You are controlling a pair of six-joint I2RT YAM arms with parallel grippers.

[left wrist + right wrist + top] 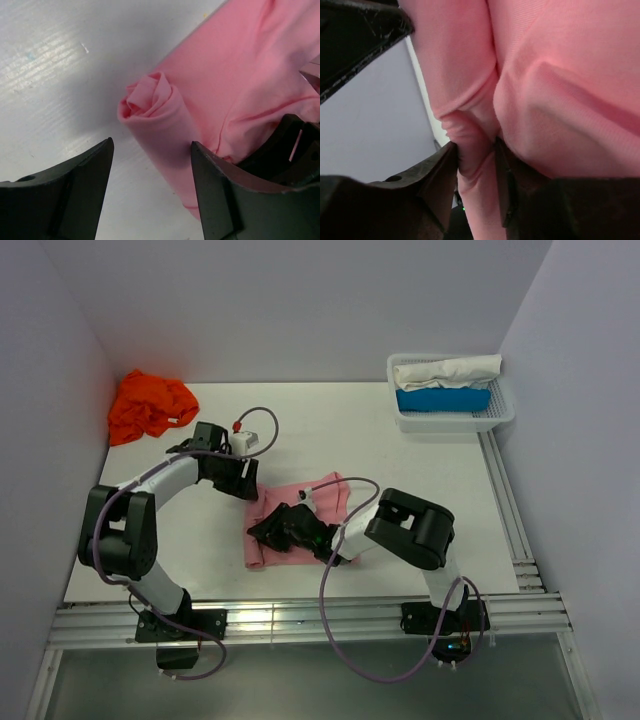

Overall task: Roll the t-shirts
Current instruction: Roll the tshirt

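The light pink t-shirt (325, 498) lies mid-table, partly rolled; its rolled end (150, 100) shows as a spiral in the left wrist view. My left gripper (248, 483) is open just beyond the shirt's far left edge, its jaws straddling the roll's end (152, 167) without gripping it. My right gripper (264, 532) lies on the shirt and is opening around a pinched fold of pink cloth (475, 160). The bright orange t-shirt (150, 406) lies crumpled at the back left corner, away from both grippers.
A white lattice basket (500, 415) at the back right holds a white cloth (445, 371) and a blue cloth (442, 399). Grey walls close in the table on the left, back and right. An aluminium rail runs along the right and near edges.
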